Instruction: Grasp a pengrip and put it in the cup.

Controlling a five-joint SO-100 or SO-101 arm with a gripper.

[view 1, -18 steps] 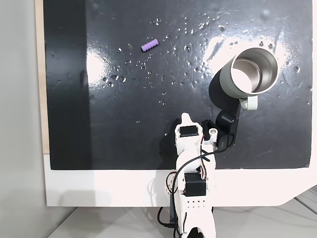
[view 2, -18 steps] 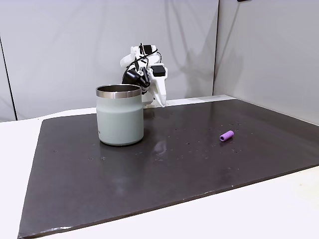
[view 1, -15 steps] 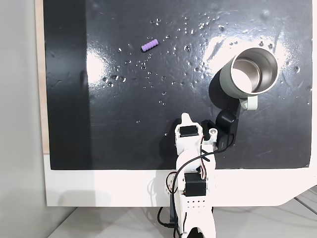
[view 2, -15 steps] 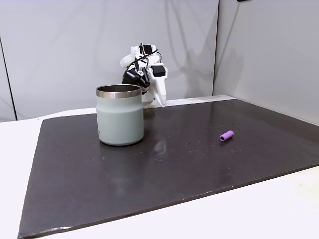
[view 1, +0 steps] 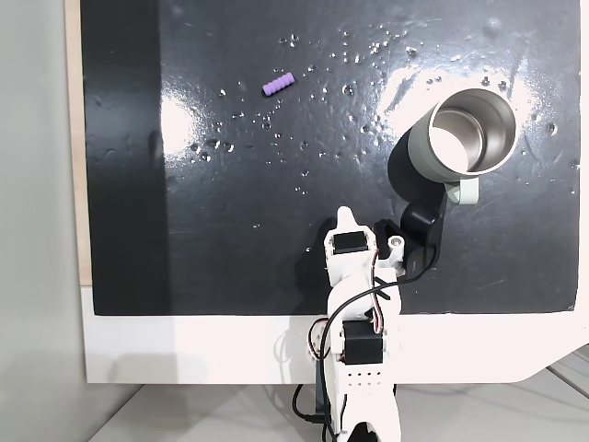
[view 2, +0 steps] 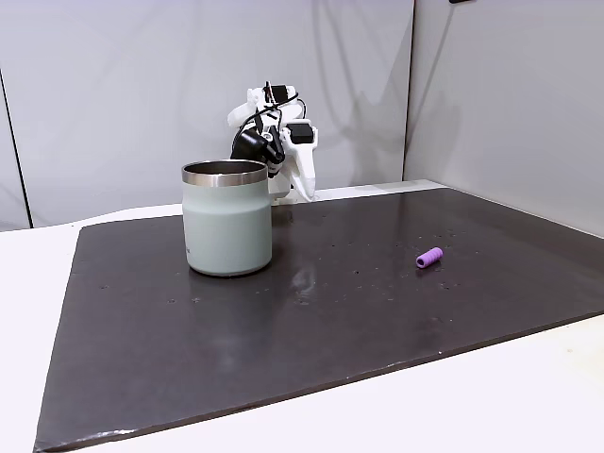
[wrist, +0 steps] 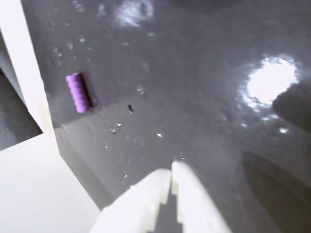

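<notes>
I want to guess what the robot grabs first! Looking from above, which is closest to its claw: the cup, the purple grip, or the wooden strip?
From the gripper:
1. Cup, up to the right.
2. Purple grip, far up, left.
3. Wooden strip, at the mat's left edge.

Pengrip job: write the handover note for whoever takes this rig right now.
Tool: shut, empty, above the mat, arm folded near its base.
Pengrip: lying flat on the dark mat, far from the arm, not touched.
Cup: upright on the mat, nothing seen inside, handle toward the arm in the top-down fixed view.
Done: nothing yet.
Left: reach to the pengrip, grasp it, carry it over and drop it in the cup.
</notes>
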